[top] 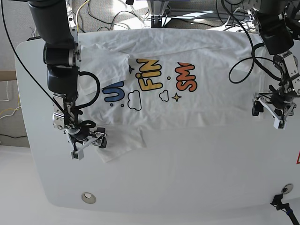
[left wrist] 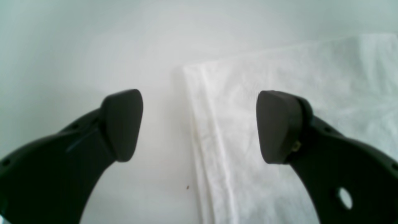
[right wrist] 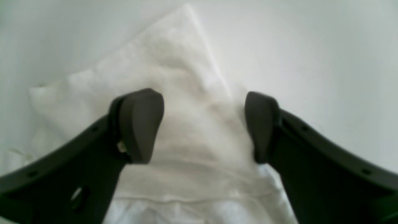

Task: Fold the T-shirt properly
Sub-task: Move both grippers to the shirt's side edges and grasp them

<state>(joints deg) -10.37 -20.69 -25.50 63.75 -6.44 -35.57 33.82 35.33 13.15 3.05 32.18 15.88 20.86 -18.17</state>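
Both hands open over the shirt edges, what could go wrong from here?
1. The right hand straddles a bunched sleeve corner of the T-shirt; closing there may pinch several layers or only the top one.
2. The left hand sits half over bare table, with one finger over the cloth; it may miss the folded edge.
3. The shirt is already creased, so an uneven lift could skew the fold.

T-shirt [top: 159,84] spread across far half of table [top: 187,178], a sleeve reaching near-left; one gripper [top: 86,140] over that sleeve, other gripper [top: 274,112] at shirt's right edge.
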